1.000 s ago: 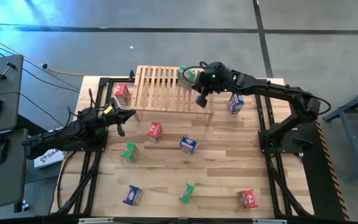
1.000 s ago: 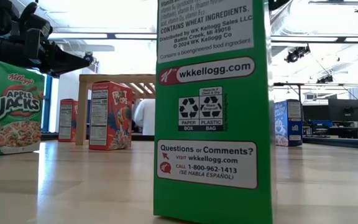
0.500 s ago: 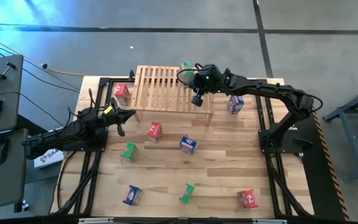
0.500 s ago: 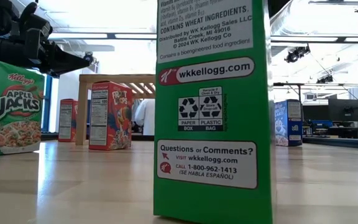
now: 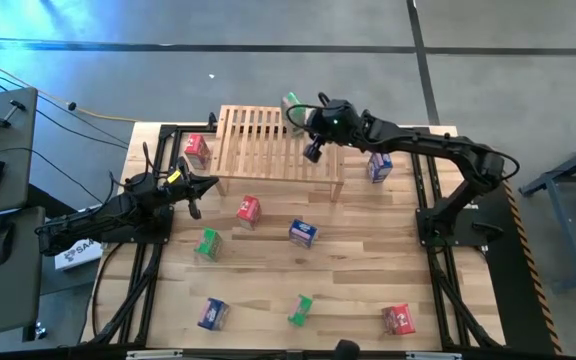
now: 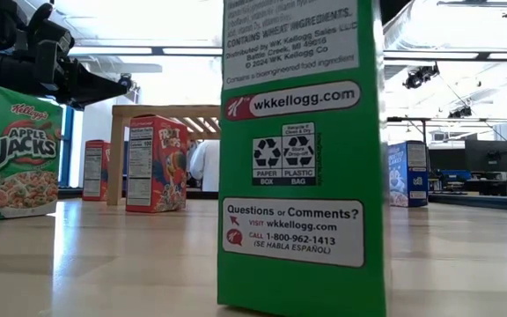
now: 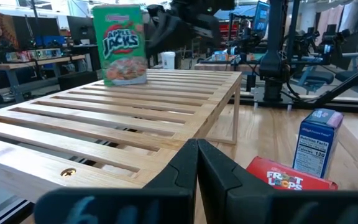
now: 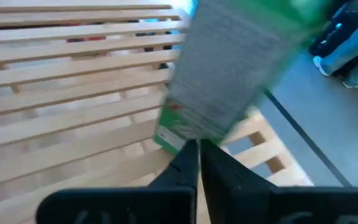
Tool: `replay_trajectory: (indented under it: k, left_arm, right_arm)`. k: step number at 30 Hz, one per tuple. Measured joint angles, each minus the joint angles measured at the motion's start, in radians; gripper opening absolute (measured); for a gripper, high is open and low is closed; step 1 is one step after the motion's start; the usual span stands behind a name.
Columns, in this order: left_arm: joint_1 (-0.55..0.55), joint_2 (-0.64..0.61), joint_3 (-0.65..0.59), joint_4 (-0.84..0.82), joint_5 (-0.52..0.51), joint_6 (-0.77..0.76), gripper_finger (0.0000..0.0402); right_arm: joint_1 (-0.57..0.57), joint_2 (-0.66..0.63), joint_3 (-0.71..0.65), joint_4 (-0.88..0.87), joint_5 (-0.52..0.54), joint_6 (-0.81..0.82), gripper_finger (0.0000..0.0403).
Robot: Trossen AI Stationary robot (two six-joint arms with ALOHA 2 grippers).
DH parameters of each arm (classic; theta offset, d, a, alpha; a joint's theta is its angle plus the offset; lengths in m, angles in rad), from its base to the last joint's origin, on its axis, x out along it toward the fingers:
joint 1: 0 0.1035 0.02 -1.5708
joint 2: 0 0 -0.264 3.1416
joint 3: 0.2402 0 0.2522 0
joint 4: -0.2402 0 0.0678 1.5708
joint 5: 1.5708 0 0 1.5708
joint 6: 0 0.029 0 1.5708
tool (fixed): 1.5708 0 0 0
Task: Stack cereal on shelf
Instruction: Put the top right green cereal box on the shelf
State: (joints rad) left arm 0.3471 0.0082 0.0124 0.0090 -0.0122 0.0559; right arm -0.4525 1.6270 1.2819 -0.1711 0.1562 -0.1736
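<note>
Standing on the far right corner of the shelf [image 5: 279, 143] is one green box [image 5: 292, 103], upright on the slats. The right hand [image 5: 312, 152] hangs over the shelf's right end just beside that box; its wrist view shows the two fingers pressed together with nothing between them, the green box in front of the tips.

Counting from above, there are nine cereal boxes: three green, three red, three blue. Eight are on the desk [image 5: 348, 270]. The other two green ones are a box at mid-left [image 5: 207, 243] and one near the front edge [image 5: 301, 309]. The reds are one left of the shelf [image 5: 197, 149], one in front of it [image 5: 248, 210], and one at the front right [image 5: 399, 319]. The blues are one right of the shelf [image 5: 379, 166], one in the middle [image 5: 303, 232], and one at the front left [image 5: 212, 313].

The left hand [image 5: 196, 196] waits at the desk's left side near the shelf, fingers shut and empty.
</note>
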Motion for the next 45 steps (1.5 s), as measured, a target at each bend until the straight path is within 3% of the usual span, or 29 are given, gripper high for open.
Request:
replay_trajectory:
  k: [10,15,21,34,45]
  left_arm:
    - [0.000,0.000,0.000,0.000,-0.001,0.000,0.0000]
    - [0.000,0.000,0.000,0.000,0.000,0.000,0.0000]
    - [0.000,0.000,0.000,0.000,0.000,0.000,0.0000]
    - [0.000,0.000,0.000,0.000,0.000,0.000,0.0000]
    - [0.000,0.000,0.000,0.000,0.000,0.000,0.0000]
  right_arm:
    - [-0.045,0.015,0.000,0.071,-0.007,0.012,0.0000]
    - [-0.042,-0.029,0.000,0.000,-0.013,-0.036,0.0000]
    - [0.002,-0.056,0.000,0.010,-0.208,0.018,0.0000]
    - [0.052,0.058,0.000,0.205,0.046,0.038,0.0000]
    - [0.035,0.056,0.000,0.214,0.081,0.071,0.0000]
